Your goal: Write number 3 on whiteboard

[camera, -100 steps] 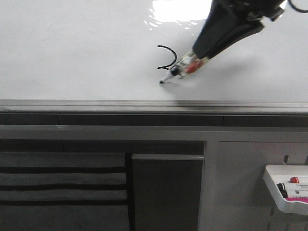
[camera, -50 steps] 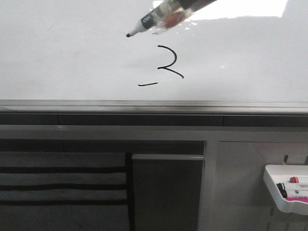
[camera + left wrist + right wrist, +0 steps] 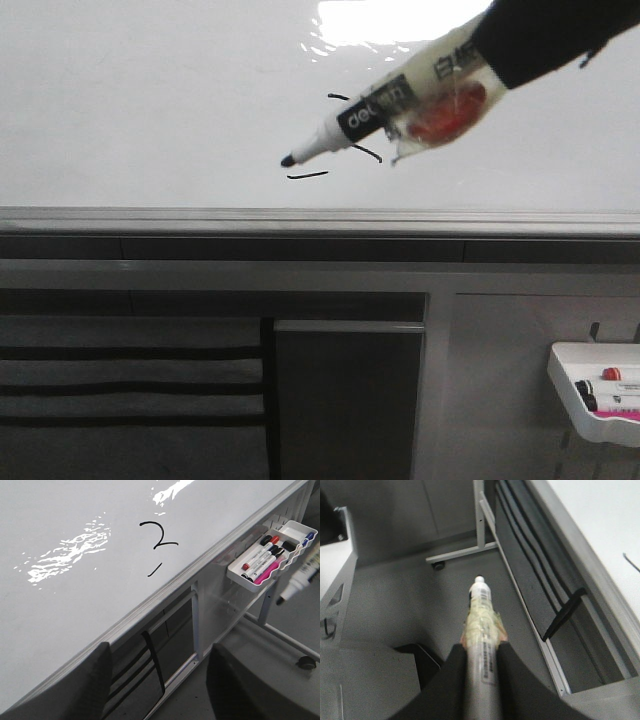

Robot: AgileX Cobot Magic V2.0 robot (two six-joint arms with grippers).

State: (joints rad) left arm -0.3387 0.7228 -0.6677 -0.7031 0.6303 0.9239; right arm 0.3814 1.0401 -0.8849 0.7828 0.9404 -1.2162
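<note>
The whiteboard (image 3: 150,100) lies flat with a grey edge rail. The number 2 (image 3: 159,536) is a thin black hook with a slanting tail and a separate short dash (image 3: 155,569). In the front view the marker hides most of the figure, and only its dash (image 3: 307,176) and stroke ends show. My right gripper (image 3: 500,45) is shut on a black-tipped marker (image 3: 385,108), held off the board and in front of the figure. It grips the marker's barrel (image 3: 482,625) in the right wrist view (image 3: 481,650). My left gripper (image 3: 160,690) is open and empty, beside the board's edge.
A small white plastic tray (image 3: 590,395) with several markers hangs below the board's edge at the right, and it also shows in the left wrist view (image 3: 272,555). Under the board are a grey frame, black straps and a caster wheel (image 3: 303,662) on the floor.
One second ago the marker tip was on the board below the hook. The tail and the dash have since appeared. The marker has lifted off and now hangs nearer the camera.
</note>
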